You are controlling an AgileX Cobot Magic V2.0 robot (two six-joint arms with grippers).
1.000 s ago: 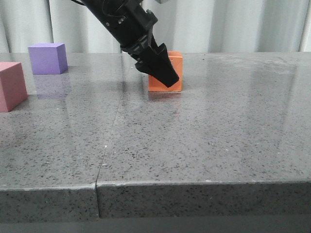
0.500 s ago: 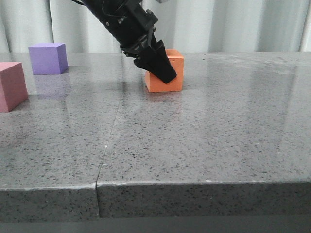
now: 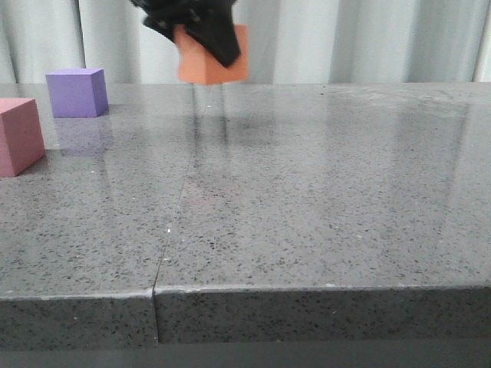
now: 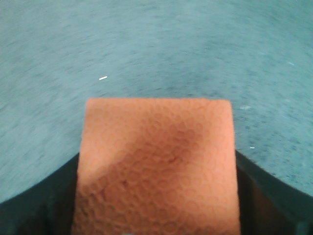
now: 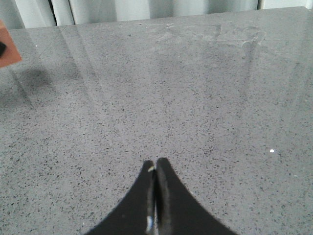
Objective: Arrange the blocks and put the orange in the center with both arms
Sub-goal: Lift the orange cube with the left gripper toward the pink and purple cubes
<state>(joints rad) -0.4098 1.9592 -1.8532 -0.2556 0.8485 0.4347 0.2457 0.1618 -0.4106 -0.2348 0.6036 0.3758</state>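
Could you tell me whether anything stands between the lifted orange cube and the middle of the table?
Nothing visible does. The left gripper holds the orange cube above the table; the purple cube and pink-red cube sit far left.

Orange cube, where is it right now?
In the front view the orange cube is off the table, held in the left gripper near the top, left of centre, right of the purple cube.

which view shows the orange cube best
The front view: the orange cube hangs clear above the table, held in the left gripper. The left wrist view shows only one textured face close up; the right wrist view catches just a corner at its edge.
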